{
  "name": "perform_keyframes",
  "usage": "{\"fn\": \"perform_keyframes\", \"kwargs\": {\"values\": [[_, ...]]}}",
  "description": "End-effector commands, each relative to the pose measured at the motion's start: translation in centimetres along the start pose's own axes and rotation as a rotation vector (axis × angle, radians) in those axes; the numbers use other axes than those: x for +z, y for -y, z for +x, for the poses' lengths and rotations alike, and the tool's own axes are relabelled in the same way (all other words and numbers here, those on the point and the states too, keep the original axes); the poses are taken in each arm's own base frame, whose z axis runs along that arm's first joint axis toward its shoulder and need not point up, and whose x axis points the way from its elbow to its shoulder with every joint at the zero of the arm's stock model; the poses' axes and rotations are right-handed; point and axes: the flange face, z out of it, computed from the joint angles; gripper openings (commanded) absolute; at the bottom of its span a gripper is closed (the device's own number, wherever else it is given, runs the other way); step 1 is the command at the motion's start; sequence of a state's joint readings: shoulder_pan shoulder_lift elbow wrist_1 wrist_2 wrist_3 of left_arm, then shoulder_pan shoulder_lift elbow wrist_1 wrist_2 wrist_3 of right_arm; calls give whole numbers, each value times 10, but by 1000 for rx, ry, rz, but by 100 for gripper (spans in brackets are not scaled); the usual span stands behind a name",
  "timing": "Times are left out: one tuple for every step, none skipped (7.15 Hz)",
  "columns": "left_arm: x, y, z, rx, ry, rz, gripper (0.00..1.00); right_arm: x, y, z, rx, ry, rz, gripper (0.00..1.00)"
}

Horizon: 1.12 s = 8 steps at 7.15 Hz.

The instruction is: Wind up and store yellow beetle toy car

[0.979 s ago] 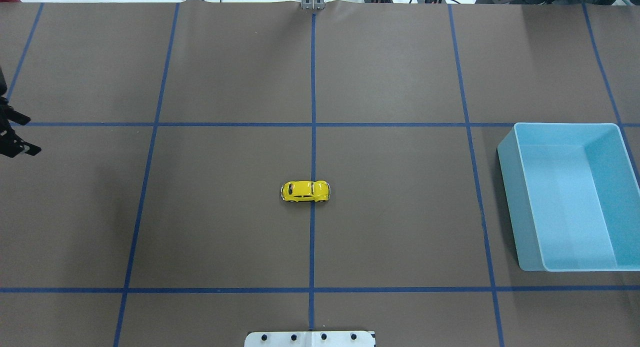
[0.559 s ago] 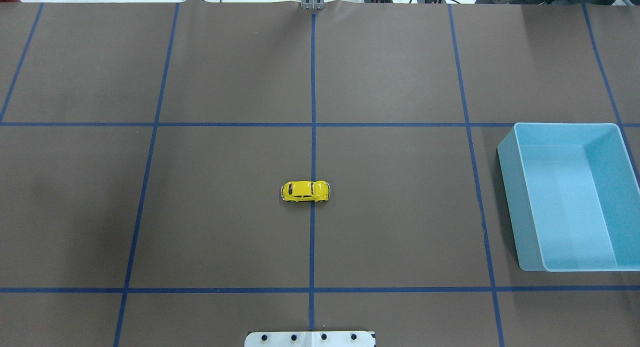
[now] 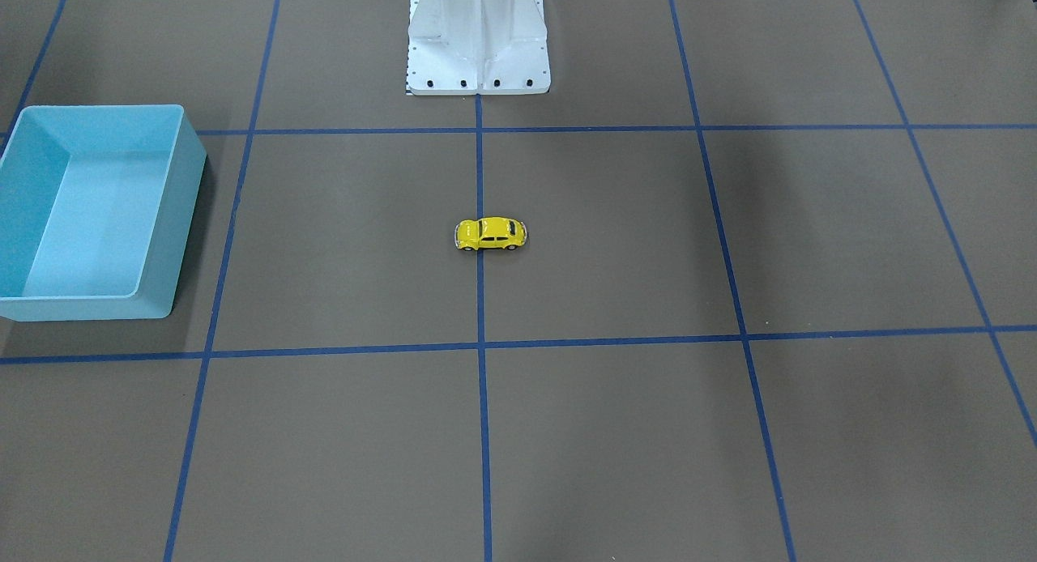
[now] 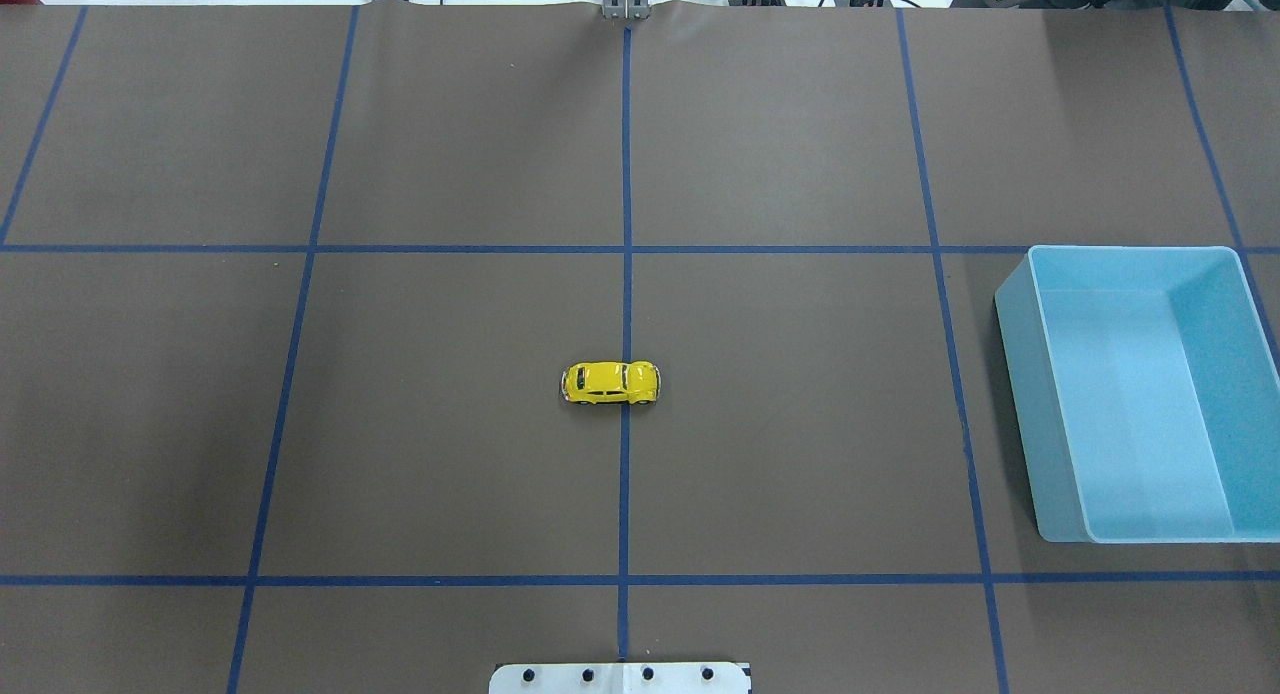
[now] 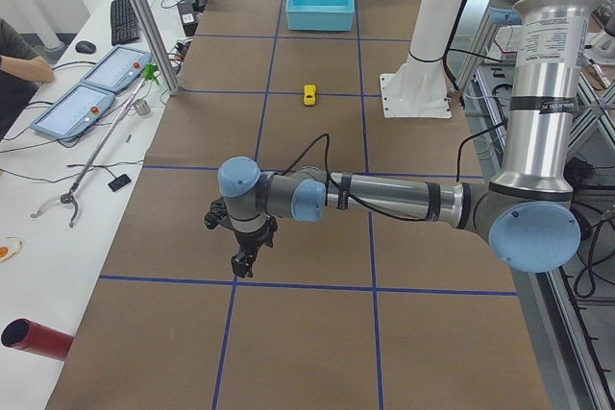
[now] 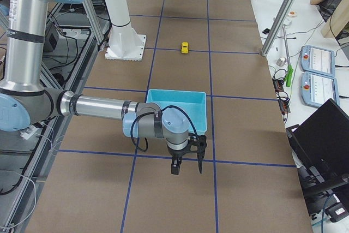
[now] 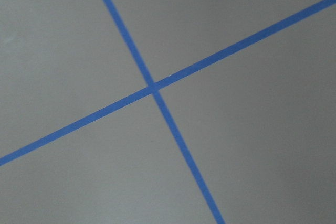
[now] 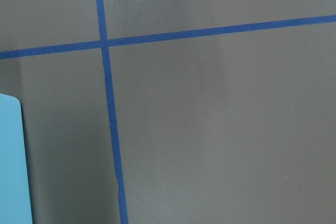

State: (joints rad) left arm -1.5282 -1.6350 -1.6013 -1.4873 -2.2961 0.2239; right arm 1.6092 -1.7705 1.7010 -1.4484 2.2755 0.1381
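Note:
The yellow beetle toy car point(image 4: 610, 383) stands on its wheels at the middle of the brown mat, across the centre blue tape line; it also shows small in the front view point(image 3: 490, 233) and far off in both side views point(image 5: 309, 94) point(image 6: 185, 48). My left gripper point(image 5: 245, 261) hangs over the mat far from the car, beyond the overhead view's left edge. My right gripper point(image 6: 185, 165) hangs just past the light blue bin point(image 6: 177, 92), also far from the car. Both grippers show only in the side views, and both are open.
The light blue bin point(image 4: 1020, 394) stands with nothing in it at the mat's right side; one corner of the bin point(image 8: 10, 161) shows in the right wrist view. The robot's white base point(image 3: 478, 60) stands behind the car. A person's arm point(image 5: 24, 66) rests at a side desk.
The left gripper stood at the overhead view's left edge a second ago and has since moved out of that view. The car and bin have not moved.

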Motion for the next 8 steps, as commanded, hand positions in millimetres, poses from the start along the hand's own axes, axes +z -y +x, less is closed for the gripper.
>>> {"fn": "perform_keyframes", "kwargs": {"values": [[-2, -3, 4, -183, -95, 5, 100, -1, 1, -6, -9, 15, -3, 100], [-3, -2, 5, -175, -92, 12, 100, -22, 5, -24, -48, 19, 40, 100], [-3, 1, 4, -156, -86, 40, 100, -24, 16, -45, -89, 25, 44, 100], [3, -12, 1, -159, -89, 38, 100, -31, 35, -75, -148, 32, 61, 100], [8, -18, -1, -163, -91, 36, 100, -32, 55, -112, -222, 38, 69, 100], [9, -17, -2, -159, -84, 40, 100, -36, 88, -185, -349, 54, 90, 100], [11, -20, -5, -167, -85, 36, 100, -34, 100, -239, -437, 77, 90, 100], [11, -21, -5, -171, -85, 36, 100, -26, 103, -268, -478, 89, 73, 100]]}}
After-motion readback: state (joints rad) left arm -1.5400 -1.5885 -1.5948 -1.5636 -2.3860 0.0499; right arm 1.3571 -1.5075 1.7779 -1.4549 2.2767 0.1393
